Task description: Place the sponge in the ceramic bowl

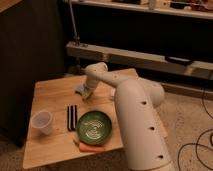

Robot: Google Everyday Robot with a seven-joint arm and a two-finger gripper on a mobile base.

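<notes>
Camera view. The gripper (pixel 88 95) is low over the far middle of the bench (pixel 50 92), right against the sponge (pixel 79 90). The sponge shows as a blue edge on the boards, outside the ceramic bowl (pixel 94 127), which sits toward the front edge. I cannot tell whether the jaws are open or closed.

Risks:
- A shallow pinch on the soft pad may let it slip.
- A low carry could clip the black-striped item (pixel 72 117) or the bowl's rim.

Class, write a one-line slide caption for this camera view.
Gripper at the blue sponge on the wooden table; green bowl sits empty nearer the front.
</notes>
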